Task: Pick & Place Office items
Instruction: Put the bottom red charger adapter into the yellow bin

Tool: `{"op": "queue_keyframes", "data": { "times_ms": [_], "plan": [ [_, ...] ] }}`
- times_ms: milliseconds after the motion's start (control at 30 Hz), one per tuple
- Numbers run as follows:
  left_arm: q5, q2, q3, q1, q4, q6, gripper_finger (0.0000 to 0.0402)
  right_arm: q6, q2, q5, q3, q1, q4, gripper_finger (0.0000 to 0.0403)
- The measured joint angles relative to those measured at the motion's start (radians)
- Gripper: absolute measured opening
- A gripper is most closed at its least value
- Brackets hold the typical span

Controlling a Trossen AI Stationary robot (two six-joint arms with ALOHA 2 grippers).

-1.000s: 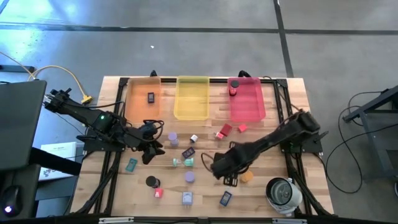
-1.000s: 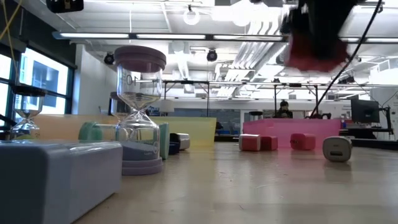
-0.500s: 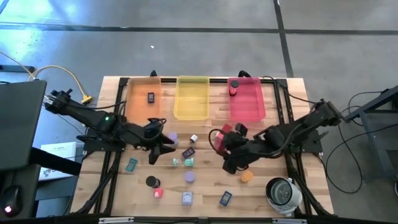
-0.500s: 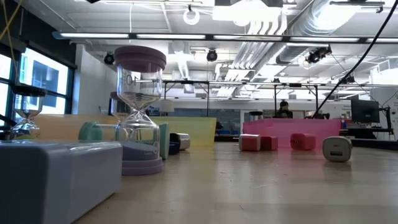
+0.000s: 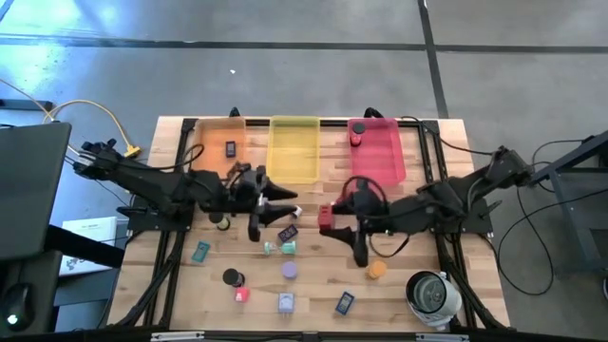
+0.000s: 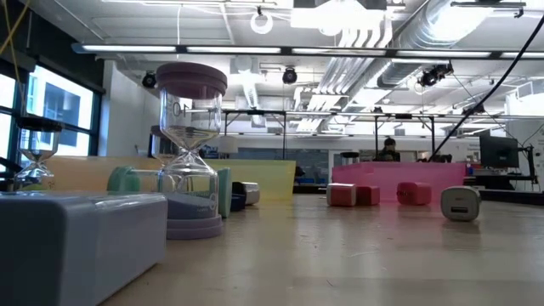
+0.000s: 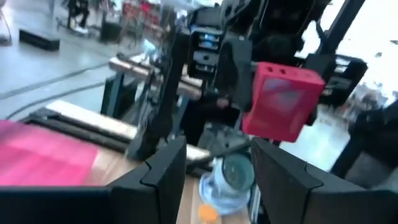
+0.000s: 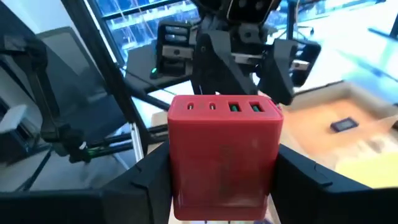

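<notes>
A red charger block with a row of ports (image 8: 225,149) is in my right gripper (image 8: 225,177), held above the table's middle (image 5: 325,219). My left gripper (image 5: 285,206) is open and faces it from the table's left. In the left wrist view the block (image 7: 283,102) sits beyond the gap between my left fingers (image 7: 211,165), apart from them. Small pieces lie flat on the wood: a black disc (image 5: 231,276), a lavender disc (image 5: 290,271), an orange disc (image 5: 377,269), dark rectangles (image 5: 344,303), and a lavender hourglass (image 6: 189,149) standing on its base. Neither gripper shows in the low view. My right gripper pinches the red block between its two fingers (image 8: 149,180), one on each side face (image 8: 177,165). The fingers come about level from the table's right. The block is lifted clear of the table, and its port face (image 8: 224,107) points up.
Orange (image 5: 217,152), yellow (image 5: 294,150) and pink (image 5: 378,152) trays line the far edge; the orange one holds a dark rectangle, the pink one a red piece (image 5: 356,134). A white-grey round device (image 5: 429,294) sits at the near right corner. Bare wood lies between the trays and the grippers.
My right gripper, shut on the red block, has risen from the near middle of the table, moved toward the far edge and left, and turned to face the left arm. My left gripper has moved right toward the table's middle and turned to face the block.
</notes>
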Motion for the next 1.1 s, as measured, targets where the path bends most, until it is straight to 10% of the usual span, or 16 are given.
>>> {"op": "queue_keyframes", "data": {
  "times_ms": [533, 1100],
  "plan": [
    [0.006, 0.0, 0.0, 0.007, 0.066, 0.237, 0.0224, -0.072, -0.011, -0.094, 0.0, -0.078, 0.018, 0.0195],
    [0.008, -0.001, 0.0, -0.051, 0.064, 0.092, 0.0342, -0.13, -0.011, -0.227, 0.0, -0.147, 0.106, 0.0195]
  ]
}}
